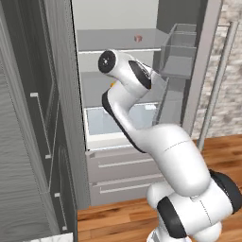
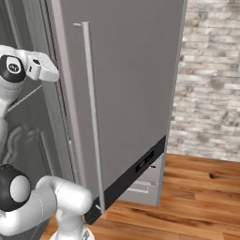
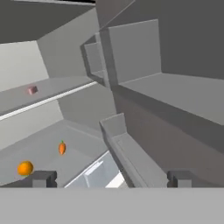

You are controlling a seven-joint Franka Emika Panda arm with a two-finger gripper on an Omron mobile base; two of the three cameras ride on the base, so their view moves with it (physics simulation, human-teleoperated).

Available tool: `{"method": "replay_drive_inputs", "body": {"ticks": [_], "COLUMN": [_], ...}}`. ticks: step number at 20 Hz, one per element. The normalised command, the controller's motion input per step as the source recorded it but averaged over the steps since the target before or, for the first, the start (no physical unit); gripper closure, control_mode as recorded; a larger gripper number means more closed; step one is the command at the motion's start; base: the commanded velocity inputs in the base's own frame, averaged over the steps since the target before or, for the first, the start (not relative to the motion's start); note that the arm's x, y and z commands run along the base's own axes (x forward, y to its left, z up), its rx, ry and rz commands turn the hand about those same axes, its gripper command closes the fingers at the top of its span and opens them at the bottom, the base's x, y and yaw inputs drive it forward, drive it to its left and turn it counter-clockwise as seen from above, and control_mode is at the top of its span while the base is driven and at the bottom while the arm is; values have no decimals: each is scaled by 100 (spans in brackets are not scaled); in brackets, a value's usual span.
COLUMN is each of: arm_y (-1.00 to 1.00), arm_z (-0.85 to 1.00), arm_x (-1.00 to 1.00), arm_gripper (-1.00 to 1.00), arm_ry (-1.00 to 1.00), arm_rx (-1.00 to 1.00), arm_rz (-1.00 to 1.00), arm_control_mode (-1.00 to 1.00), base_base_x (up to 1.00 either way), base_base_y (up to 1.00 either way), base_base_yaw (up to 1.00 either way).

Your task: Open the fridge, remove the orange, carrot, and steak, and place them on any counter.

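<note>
across the whole left base frame: fridge (image 1: 118,94) standing open, door (image 2: 126,84) swung wide to the right so the arm can reach the shelves; door fills most of the right base frame, handle (image 2: 91,117) facing out. white arm bent up through mid-frame and leaning into the cavity, probably to bring the hand level with the shelves. door bins (image 3: 144,83) crowding the right half of the hand frame, since the hand looks along the door side. gripper (image 3: 109,178) at the bottom of the hand frame, fingers spread fully apart with nothing between, presumably readied for a first pick. orange (image 3: 25,168) at lower left on the lower shelf, nearest the left finger, so likely the easiest target. carrot (image 3: 62,148) just up and right of it on the same shelf, apart from the orange. steak (image 3: 32,90), small reddish piece, on the upper shelf at left, also seen at top centre of the left base frame. all three not yet removed; counter not judged.
</note>
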Motion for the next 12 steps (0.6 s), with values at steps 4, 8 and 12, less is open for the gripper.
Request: {"method": "replay_drive_inputs", "body": {"ticks": [4, 8, 12], "arm_y": [-100, -100, -100], "arm_z": [1, 0, 0], "arm_x": [-74, -76, -73], "arm_gripper": [-100, -100, -100], "arm_ry": [-6, -6, -4], "arm_rx": [0, 0, 0], "arm_rz": [-16, -14, -11], "arm_control_mode": [-100, -100, -100], "base_base_x": [0, 0, 0], "base_base_y": [0, 0, 0], "base_base_yaw": [0, 0, 0]}}
